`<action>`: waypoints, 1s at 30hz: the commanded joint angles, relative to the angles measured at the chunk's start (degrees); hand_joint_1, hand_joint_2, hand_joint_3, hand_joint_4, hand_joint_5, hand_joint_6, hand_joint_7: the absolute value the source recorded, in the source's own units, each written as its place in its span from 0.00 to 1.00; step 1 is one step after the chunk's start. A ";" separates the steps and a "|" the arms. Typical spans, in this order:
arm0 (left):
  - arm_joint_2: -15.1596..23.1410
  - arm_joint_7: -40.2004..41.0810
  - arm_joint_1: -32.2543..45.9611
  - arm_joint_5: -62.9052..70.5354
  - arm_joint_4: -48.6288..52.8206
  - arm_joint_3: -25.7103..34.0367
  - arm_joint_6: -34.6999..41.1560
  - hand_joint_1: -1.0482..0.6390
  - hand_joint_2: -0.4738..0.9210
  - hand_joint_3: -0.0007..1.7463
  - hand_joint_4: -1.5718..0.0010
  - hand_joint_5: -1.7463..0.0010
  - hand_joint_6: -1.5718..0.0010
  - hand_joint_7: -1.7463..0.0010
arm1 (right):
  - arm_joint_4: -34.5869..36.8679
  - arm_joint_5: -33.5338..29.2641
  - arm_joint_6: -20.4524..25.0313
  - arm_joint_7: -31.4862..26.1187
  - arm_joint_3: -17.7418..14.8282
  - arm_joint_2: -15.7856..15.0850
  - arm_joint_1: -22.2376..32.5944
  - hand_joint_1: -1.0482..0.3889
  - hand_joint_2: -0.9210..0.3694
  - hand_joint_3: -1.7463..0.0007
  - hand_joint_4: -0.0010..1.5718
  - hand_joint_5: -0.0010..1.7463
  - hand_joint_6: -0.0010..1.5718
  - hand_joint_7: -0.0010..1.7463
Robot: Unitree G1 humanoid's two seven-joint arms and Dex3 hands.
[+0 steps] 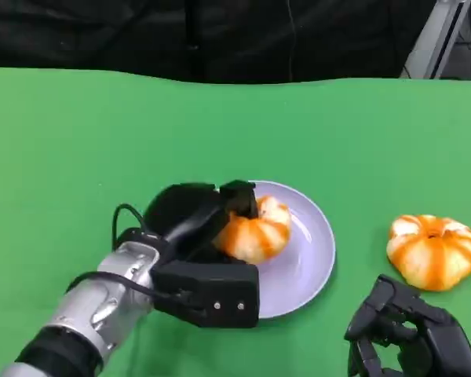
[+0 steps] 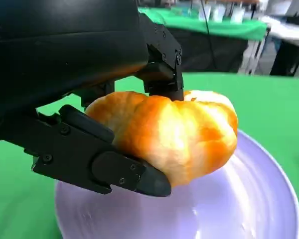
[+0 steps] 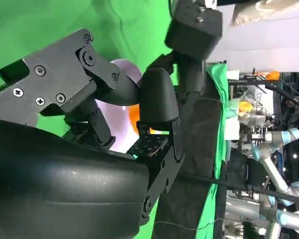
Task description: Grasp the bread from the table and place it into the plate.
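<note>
Over the plate (image 1: 310, 259), the left hand (image 1: 208, 236) holds the bread (image 1: 255, 232) between its fingers; the left wrist view shows a dark finger (image 2: 104, 164) under the bread, hidden from the head view. A second bread (image 1: 432, 250) lies on the green table (image 1: 78, 141), beside the right hand (image 1: 404, 334), whose fingers are curled on nothing.
</note>
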 commanded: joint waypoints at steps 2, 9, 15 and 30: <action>-1.55 0.67 -2.04 -1.10 5.95 -0.71 -1.61 0.56 1.00 0.14 0.58 0.00 0.66 0.00 | -0.32 0.27 -0.81 -0.30 0.13 0.12 0.19 0.62 0.25 0.36 0.51 1.00 0.48 0.89; 0.67 -6.12 -1.65 -2.45 5.65 -1.47 -4.25 0.18 1.00 0.26 0.81 0.91 0.68 0.94 | -0.18 0.61 -1.13 -0.09 0.39 0.41 0.21 0.61 0.25 0.37 0.51 1.00 0.48 0.89; 3.47 -10.80 -0.79 -2.51 0.97 -2.02 -4.56 0.01 1.00 0.41 0.99 1.00 0.90 1.00 | 0.07 0.63 -0.64 -0.08 -0.06 0.10 -0.11 0.61 0.24 0.38 0.51 1.00 0.48 0.89; 5.70 -13.34 2.22 -7.27 -5.91 1.03 -5.16 0.00 1.00 0.45 1.00 1.00 0.95 1.00 | 0.76 0.75 -0.98 0.48 -0.36 0.14 -0.51 0.62 0.24 0.38 0.51 1.00 0.48 0.88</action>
